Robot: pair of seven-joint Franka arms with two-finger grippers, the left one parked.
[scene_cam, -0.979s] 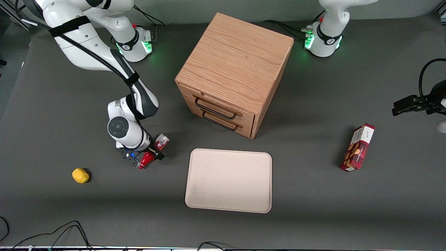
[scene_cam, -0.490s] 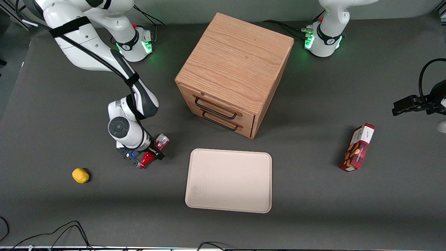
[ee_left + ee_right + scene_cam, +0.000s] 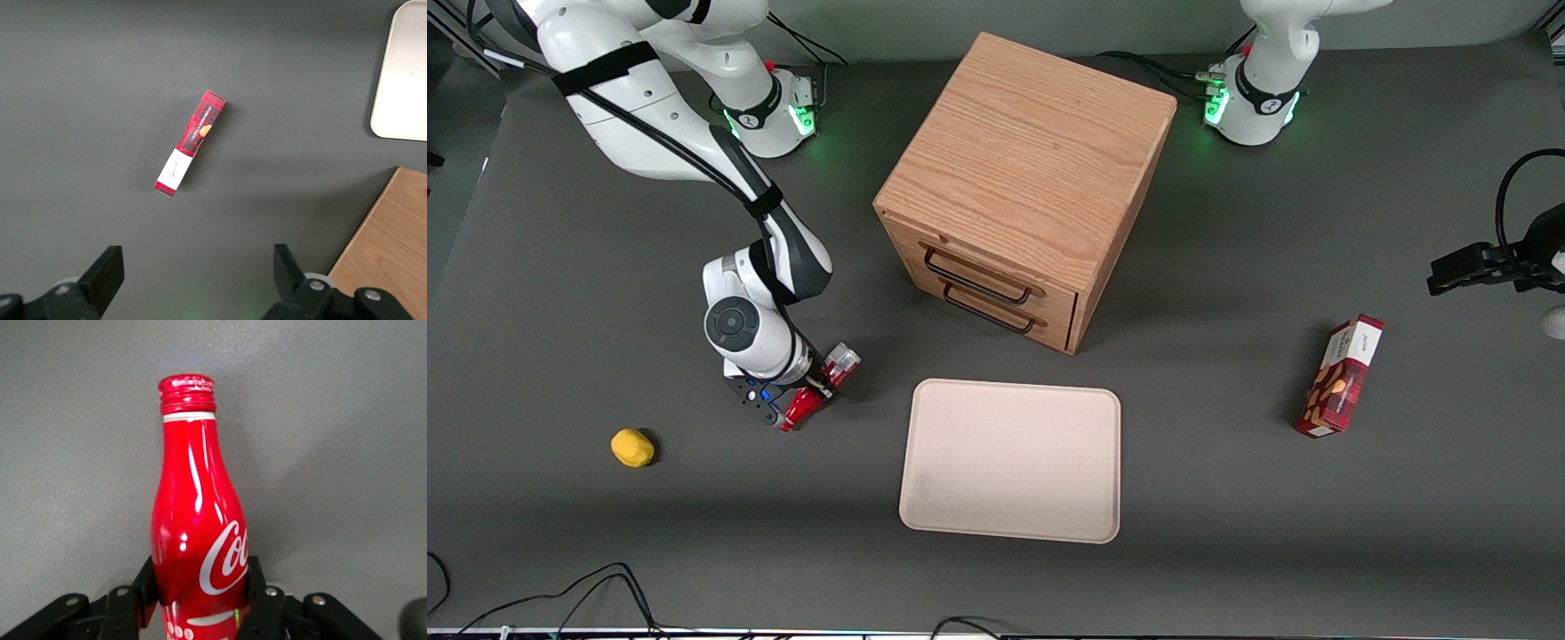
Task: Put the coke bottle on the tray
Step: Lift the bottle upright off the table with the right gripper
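Near the working arm's end of the worktop (image 3: 560,267) lies a yellow object (image 3: 631,447). Beside it, the gripper (image 3: 811,397) clamps its 2 fingers (image 3: 148,585) around the coke bottle (image 3: 818,391), which lies tilted low over the worktop. The tray (image 3: 1011,460) sits near the front edge, apart from the bottle. A wooden drawer cabinet (image 3: 1025,187) stands mid-worktop, farther from the front camera than the tray. A red snack box (image 3: 1340,376) lies toward the parked arm's end.

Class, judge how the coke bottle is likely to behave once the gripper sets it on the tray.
The coke bottle, clamped in the gripper, looks glossy, so probably slippery. Round and slim, it may roll if laid on the tray.
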